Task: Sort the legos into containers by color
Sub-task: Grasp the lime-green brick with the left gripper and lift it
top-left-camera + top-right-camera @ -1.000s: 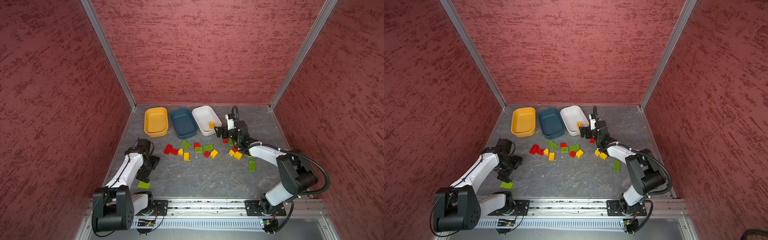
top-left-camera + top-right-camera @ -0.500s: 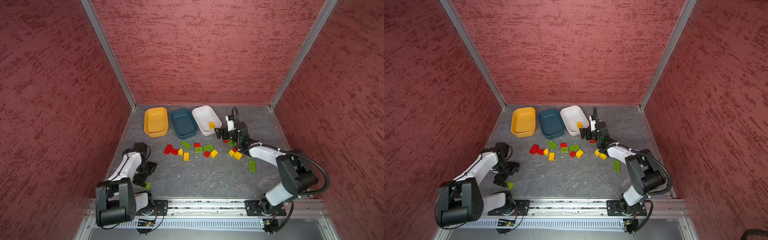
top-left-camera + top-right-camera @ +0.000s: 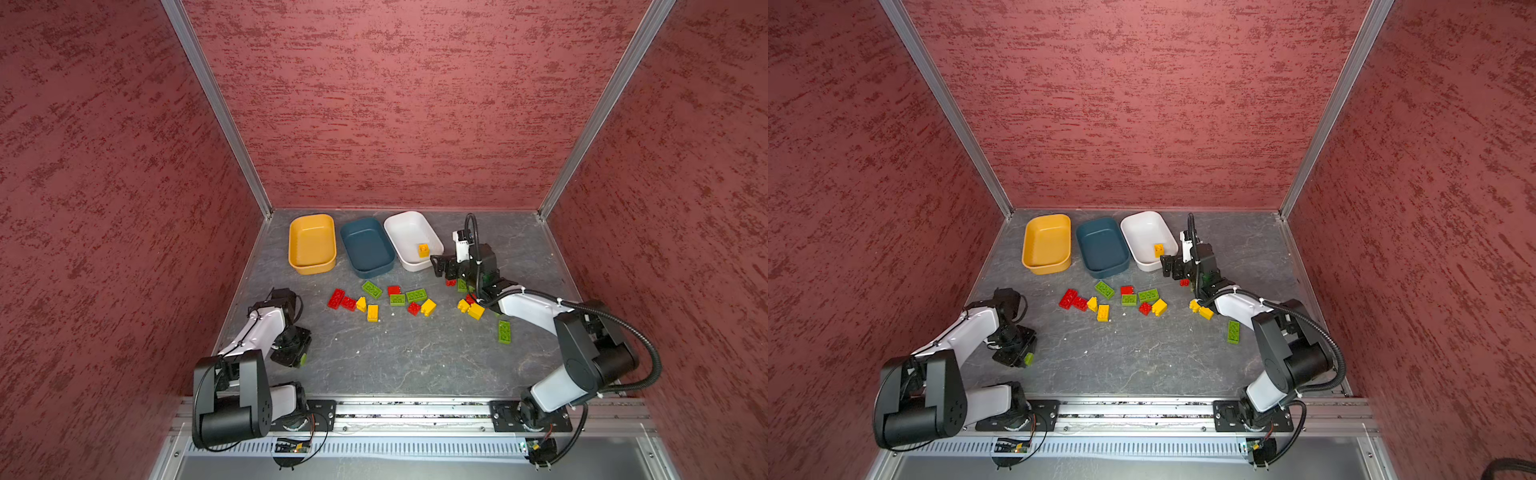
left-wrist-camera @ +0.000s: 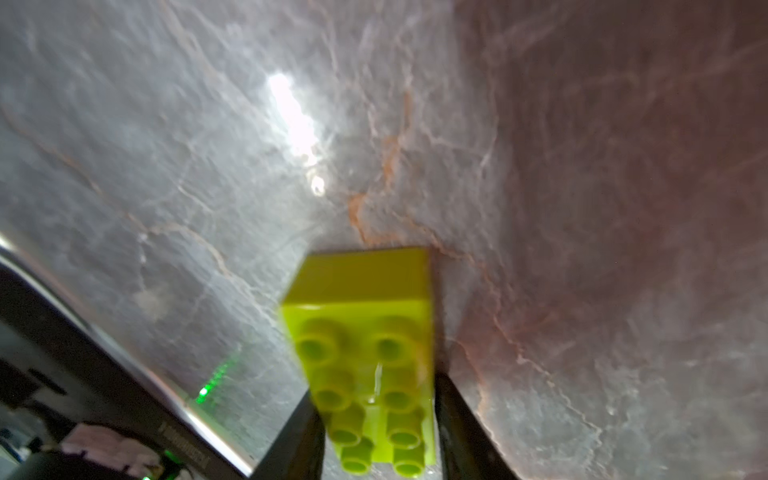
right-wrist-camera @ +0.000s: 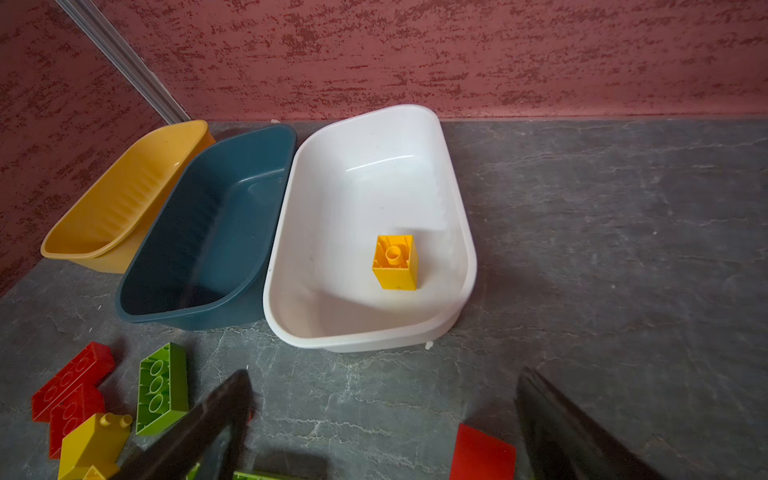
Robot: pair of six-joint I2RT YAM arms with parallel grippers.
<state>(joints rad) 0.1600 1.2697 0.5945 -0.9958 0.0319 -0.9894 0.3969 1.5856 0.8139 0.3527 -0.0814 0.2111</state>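
My left gripper (image 3: 297, 353) is low over the front left of the floor, shut on a lime green lego (image 4: 365, 332) whose end sticks out beside it (image 3: 304, 358). Black fingers (image 4: 446, 399) press both its long sides. My right gripper (image 3: 444, 270) stands open in front of the white tub (image 3: 405, 230), which holds one yellow lego (image 5: 395, 262). A red lego (image 5: 482, 453) lies on the floor between its open jaws. The mustard yellow tub (image 3: 311, 243) and teal tub (image 3: 368, 249) hold nothing. Several red, green and yellow legos (image 3: 371, 289) lie loose in front of the tubs.
Another green lego (image 3: 504, 331) lies alone at the right, close to the right arm. Two yellow legos (image 3: 475, 310) sit under that arm's forearm. Red textured walls close in the grey stone floor (image 3: 407, 357) on three sides; a metal rail runs along the front.
The left arm drew back toward the front left, came down over the lone green lego and closed its jaws on it. The right gripper stayed open, hardly moving.
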